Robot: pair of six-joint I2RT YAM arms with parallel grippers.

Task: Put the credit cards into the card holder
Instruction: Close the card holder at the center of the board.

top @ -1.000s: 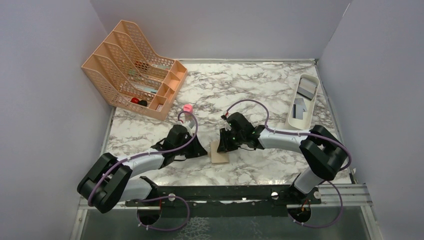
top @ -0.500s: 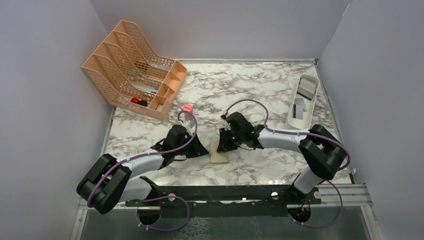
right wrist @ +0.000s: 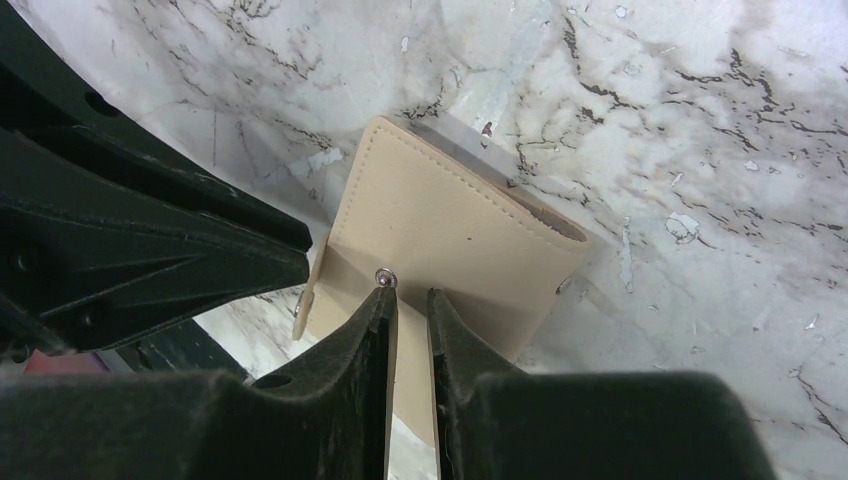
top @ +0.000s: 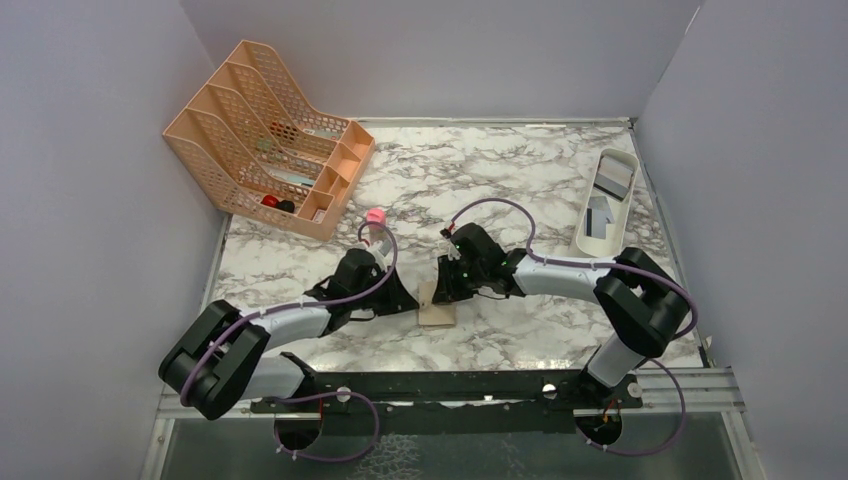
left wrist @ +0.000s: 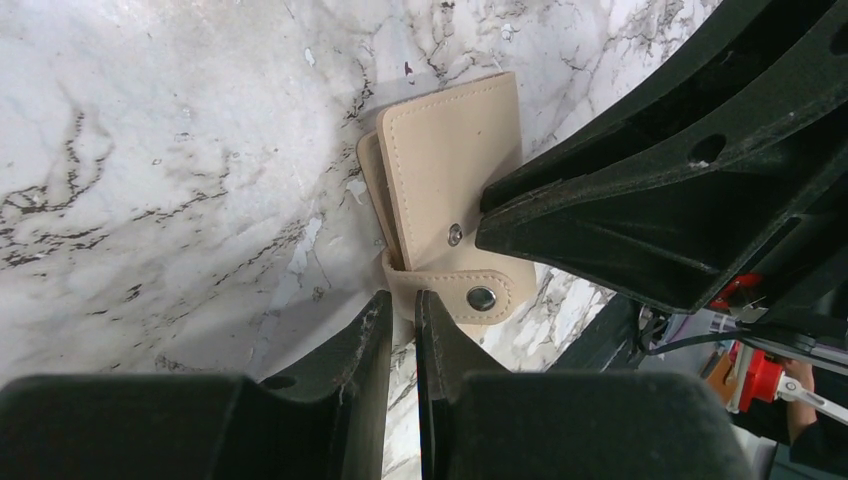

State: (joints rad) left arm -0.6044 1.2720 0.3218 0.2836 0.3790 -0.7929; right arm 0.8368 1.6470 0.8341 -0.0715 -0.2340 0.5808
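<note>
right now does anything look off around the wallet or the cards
Only the card holder: its snap tab is unfastened, curling toward the left gripper, and its two flaps sit slightly offset. The credit cards lie in the white tray. Nothing looks spilled or damaged.

You see a peach mesh rack (top: 262, 140) far left and a white tray (top: 620, 155) far right on the marble tabletop (top: 480, 170).

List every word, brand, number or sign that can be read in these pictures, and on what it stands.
No text can be read.
card holder: plain tan, only metal snaps, no print.
credit cards in the white tray: too small to read.
Things in the file rack: too small to read.
</note>
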